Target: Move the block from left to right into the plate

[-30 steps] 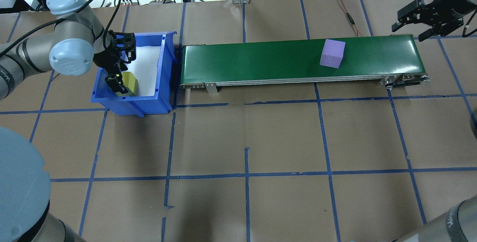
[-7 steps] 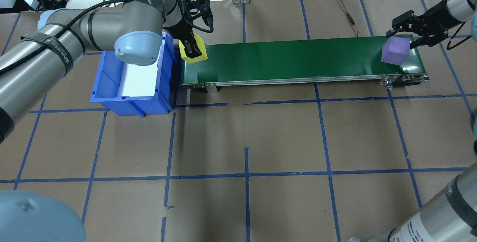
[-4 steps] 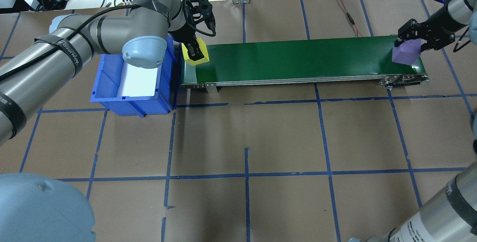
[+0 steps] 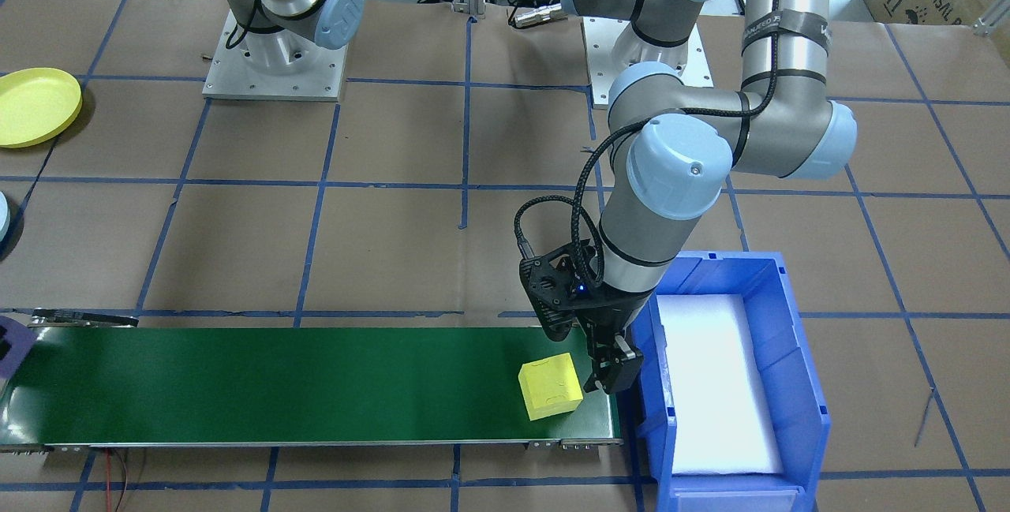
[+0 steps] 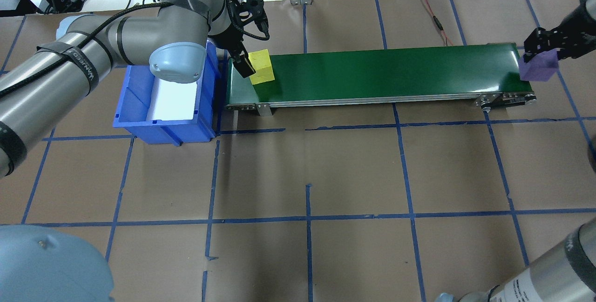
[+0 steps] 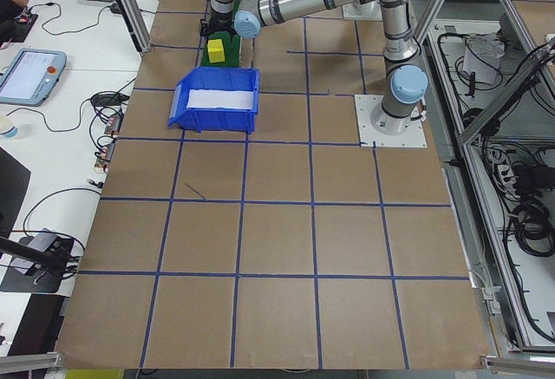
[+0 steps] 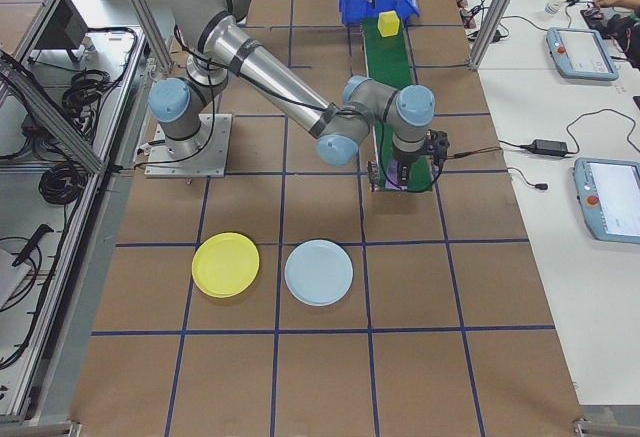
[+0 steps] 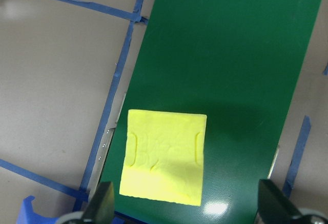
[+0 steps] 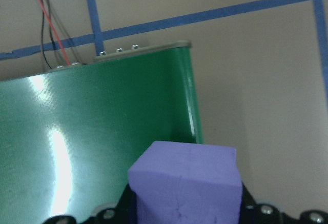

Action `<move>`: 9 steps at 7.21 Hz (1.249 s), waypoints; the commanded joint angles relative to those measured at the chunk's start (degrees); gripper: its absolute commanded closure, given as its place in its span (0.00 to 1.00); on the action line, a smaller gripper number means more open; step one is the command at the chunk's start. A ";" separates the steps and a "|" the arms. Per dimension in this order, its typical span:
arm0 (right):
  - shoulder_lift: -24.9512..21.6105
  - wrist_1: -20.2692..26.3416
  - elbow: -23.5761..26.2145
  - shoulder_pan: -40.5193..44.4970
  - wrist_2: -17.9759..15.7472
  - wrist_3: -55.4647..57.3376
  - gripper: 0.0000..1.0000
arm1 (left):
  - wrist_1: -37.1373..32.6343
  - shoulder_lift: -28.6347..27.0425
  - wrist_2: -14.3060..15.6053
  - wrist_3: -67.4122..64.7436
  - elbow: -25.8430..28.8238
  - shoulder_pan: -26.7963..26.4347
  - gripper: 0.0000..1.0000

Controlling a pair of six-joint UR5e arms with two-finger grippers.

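Yellow block (image 5: 260, 67) down on the green belt (image 5: 372, 76), clear of the wide-spread left tool (image 8: 184, 211). Right tool (image 5: 544, 47) clamped on purple block (image 5: 538, 68) past belt's end. Yellow plate (image 7: 226, 264) waiting on the bench (image 5: 307, 176).

Papered table (image 5: 354, 171), green conveyor (image 5: 372, 71), blue bin (image 5: 139, 127), yellow plate (image 7: 226, 264), pale-blue plate (image 7: 319, 272)

light: bright, even | glare: conveyor belt (image 9: 77, 147) | shadows: soft | right-wrist foreground: possibly blurred
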 commanded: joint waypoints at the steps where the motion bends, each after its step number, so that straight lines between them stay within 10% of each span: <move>1: -4.09 5.63 1.21 -9.94 -0.34 -10.48 0.70 | -8.67 8.01 0.74 -1.11 0.74 0.19 0.00; 4: -7.27 4.80 11.48 -25.07 0.28 -27.63 0.70 | -31.87 17.88 1.09 -7.32 1.54 0.63 0.00; 7: -2.91 -0.54 12.21 -28.72 3.51 -32.85 0.65 | -34.75 19.73 1.09 -26.86 1.27 0.63 0.00; 9: -1.91 -1.89 11.77 -28.72 3.79 -33.38 0.28 | -35.10 21.15 1.71 -48.48 0.49 0.55 0.00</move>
